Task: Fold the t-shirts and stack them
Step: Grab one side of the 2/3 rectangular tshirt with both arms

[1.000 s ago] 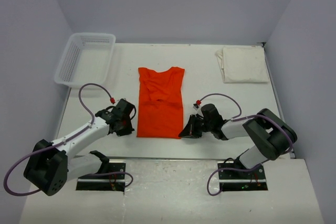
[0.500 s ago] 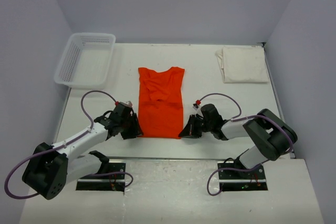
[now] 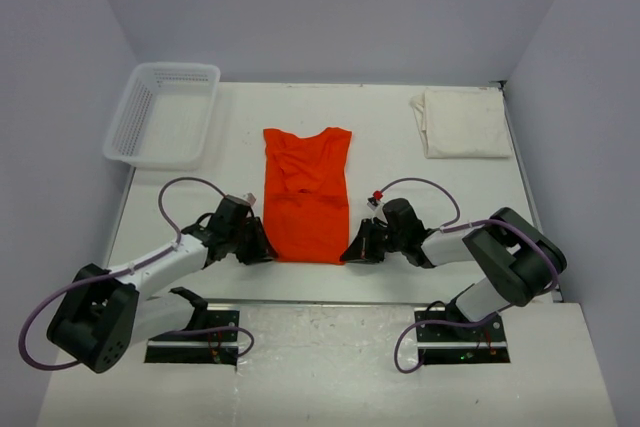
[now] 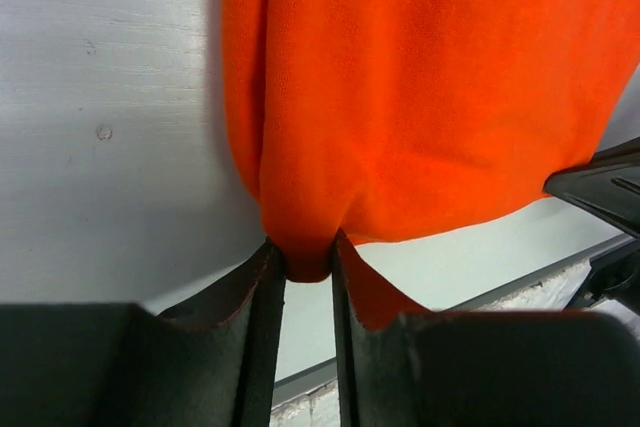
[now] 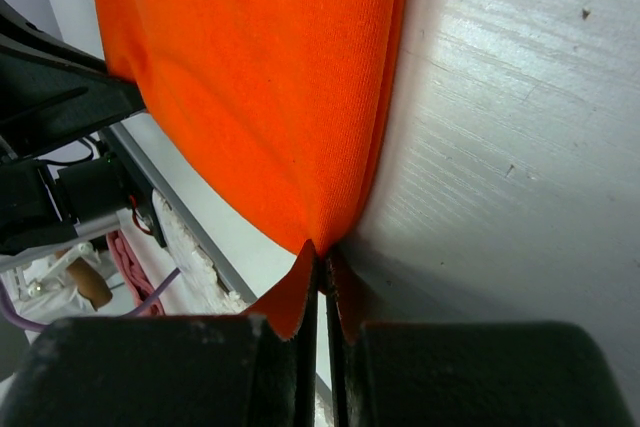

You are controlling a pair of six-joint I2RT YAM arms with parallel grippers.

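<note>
T-shirt corners in left claw, right claw

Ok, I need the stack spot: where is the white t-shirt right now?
In the top view the cream-white t-shirt lies at the table's far right corner, apart from the orange t-shirt at centre.

From above and behind, the top view takes in the whole white surface. Each wrist view looks past its dark fingers, close on the hem of the bright orange-red cloth t-shirt; all three share it.
</note>
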